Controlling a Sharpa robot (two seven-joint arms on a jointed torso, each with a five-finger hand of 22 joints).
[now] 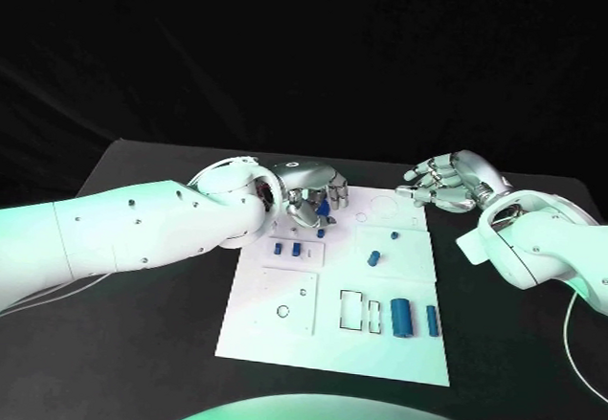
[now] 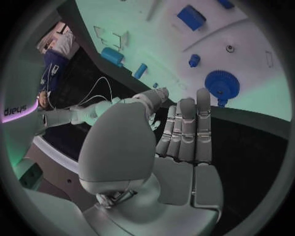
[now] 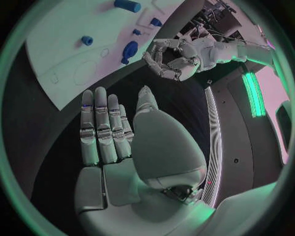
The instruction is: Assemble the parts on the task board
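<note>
White task board (image 1: pixel 262 337) lies mid-table, blue parts (image 1: pixel 401 318) upon it. I see my left hand (image 1: pixel 310 191) over its far edge, fingers (image 2: pixel 187 130) straight, holding nothing. My right hand (image 1: pixel 452 181) hovers beyond, likewise spread and empty.

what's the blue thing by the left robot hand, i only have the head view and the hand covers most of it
observer: The left wrist view shows a blue gear with teeth all round, standing on the task board.
operator: is the hand holding it
observer: No. The left robot hand holds nothing; its fingers stop short of the gear, apart from it.
operator: and the right one, looks curled from here
observer: In the right wrist view the right robot hand has its fingers stretched out side by side and empty, over the black table, off the board.
</note>
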